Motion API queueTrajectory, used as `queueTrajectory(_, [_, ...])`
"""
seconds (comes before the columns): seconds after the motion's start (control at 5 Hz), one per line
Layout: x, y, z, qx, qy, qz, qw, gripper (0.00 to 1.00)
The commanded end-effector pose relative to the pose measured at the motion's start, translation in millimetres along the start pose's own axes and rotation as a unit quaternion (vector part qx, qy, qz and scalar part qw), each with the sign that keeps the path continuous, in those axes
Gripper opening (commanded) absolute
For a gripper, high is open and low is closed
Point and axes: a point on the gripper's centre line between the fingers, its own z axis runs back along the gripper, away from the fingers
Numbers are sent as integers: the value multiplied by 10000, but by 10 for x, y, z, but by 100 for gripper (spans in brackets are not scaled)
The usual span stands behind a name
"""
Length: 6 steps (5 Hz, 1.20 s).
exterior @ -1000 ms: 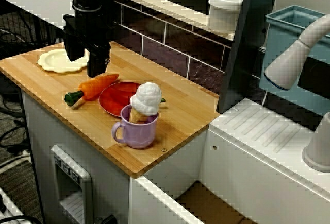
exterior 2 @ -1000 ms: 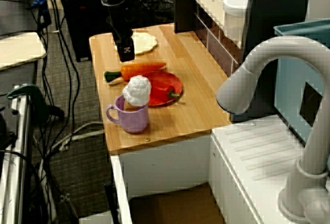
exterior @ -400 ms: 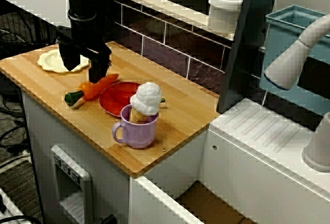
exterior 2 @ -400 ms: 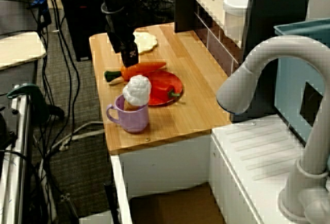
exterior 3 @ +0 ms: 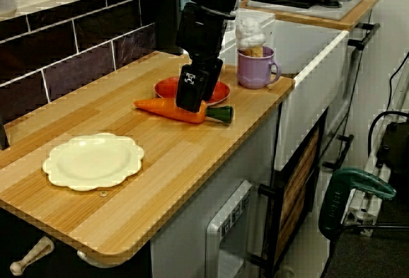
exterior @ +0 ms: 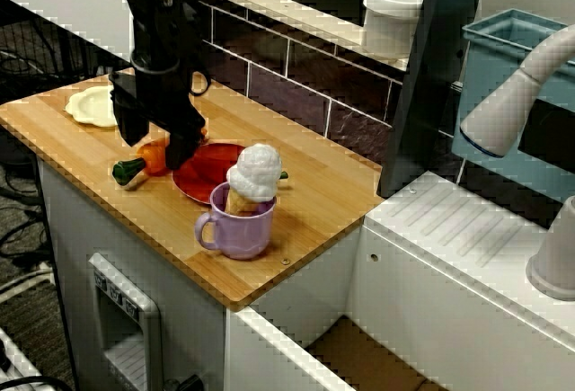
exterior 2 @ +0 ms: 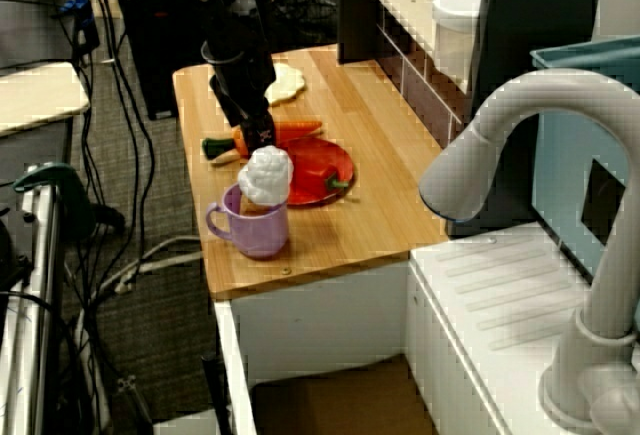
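**Q:** State of the hand?

**A:** The fingers are apart and point down. They straddle the middle of the carrot, one finger on each side. It cannot be told whether the pads press on the carrot. The carrot lies flat on the tabletop, just beside the red plate.

**Q:** Which view shows what?

**A:** The front view shows both fingers, with orange between them at centre left of the frame. In the plate-end view one finger stands in front of the carrot and hides the gap. That view does show the carrot's whole length, with the tip to the left and the green end to the right. In the sink-end view the hand covers the middle of the carrot, and the cone in the mug stands just below it in the frame.

**Q:** Edges and open room?

**A:** The carrot's green end is near the front edge of the tabletop. The tile wall bounds the rear. Bare wood lies between the carrot and the cream plate, at lower left of the plate-end view. The mug stands near the corner of the tabletop, beyond the red plate.
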Motion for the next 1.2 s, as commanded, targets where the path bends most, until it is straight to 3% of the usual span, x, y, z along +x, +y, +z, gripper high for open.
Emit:
queueTrajectory(0.0, [27,-68,-72,137,-111,-23,9998,100])
queueTrajectory(0.2, [28,-75,-76,135,-100,-111,9998,100])
queueTrajectory(0.4, [39,-42,-59,99,-87,-136,9998,0])
queueTrajectory(1.0, [186,85,209,-231,83,-25,9997,0])
